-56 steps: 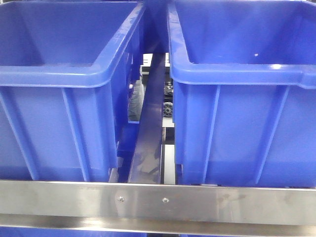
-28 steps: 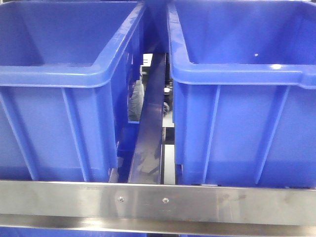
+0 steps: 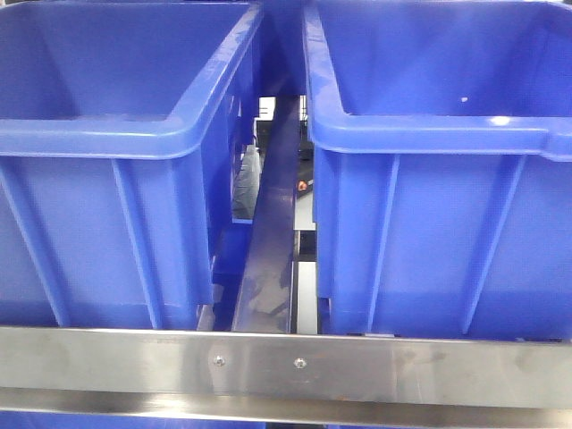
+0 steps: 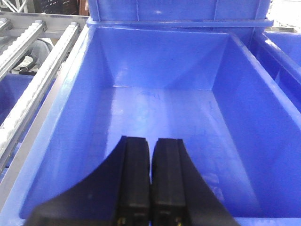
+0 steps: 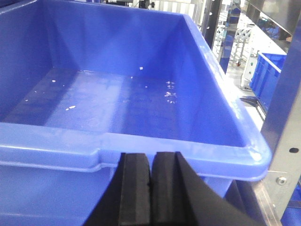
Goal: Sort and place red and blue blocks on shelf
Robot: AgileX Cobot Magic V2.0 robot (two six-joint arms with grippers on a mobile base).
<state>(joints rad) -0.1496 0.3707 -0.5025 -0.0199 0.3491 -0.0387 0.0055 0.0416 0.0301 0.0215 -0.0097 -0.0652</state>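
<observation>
The red and blue blocks are out of view in every frame. The shelf shows as a brushed steel front rail (image 3: 286,362) with two small screws, and as roller tracks (image 4: 33,80) in the left wrist view. My left gripper (image 4: 151,141) is shut with nothing between its fingers and hangs over the inside of an empty blue bin (image 4: 160,61). In the right wrist view my right gripper (image 5: 151,155) is also shut and empty. It sits just in front of the near rim of another blue bin (image 5: 178,148) and slightly below it.
Two large blue bins (image 3: 107,134) (image 3: 429,134) stand side by side on the shelf, a steel divider rail (image 3: 268,259) between them. White specks lie on the right bin's floor (image 5: 167,94). A steel upright (image 5: 282,141) stands close to the right, with another bin (image 5: 265,70) beyond it.
The bins and rail have not moved. Through the gap between the bins, a dark wheel-like shape is gone and a small reddish spot now shows.
</observation>
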